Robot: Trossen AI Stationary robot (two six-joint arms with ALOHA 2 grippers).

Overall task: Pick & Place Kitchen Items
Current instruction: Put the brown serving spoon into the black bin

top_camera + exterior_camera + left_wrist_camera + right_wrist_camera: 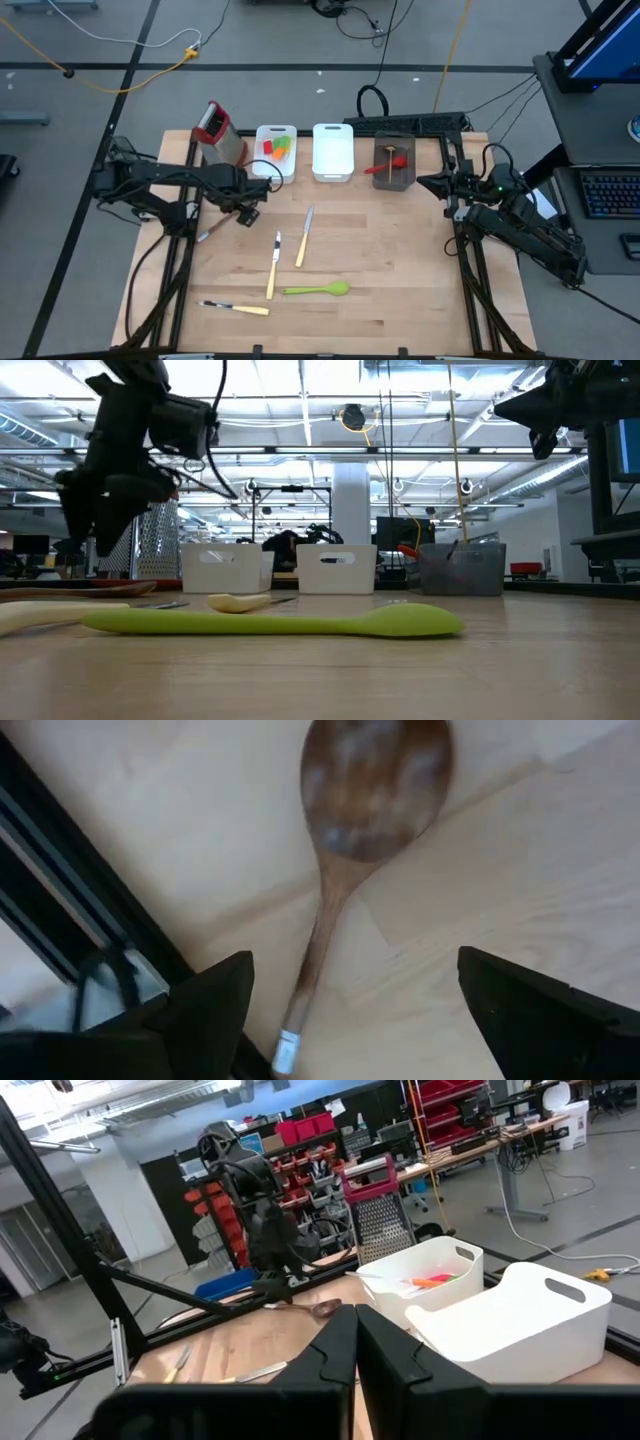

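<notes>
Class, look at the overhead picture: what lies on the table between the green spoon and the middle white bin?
In the high view, two cream-handled knives lie on the wood between the green spoon and the middle white bin; otherwise that stretch is bare.

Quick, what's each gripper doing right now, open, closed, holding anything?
Left gripper: open, empty, fingers either side of the wooden spoon lying on the table.
Right gripper: closed, holding nothing, at the table's right edge.
</notes>
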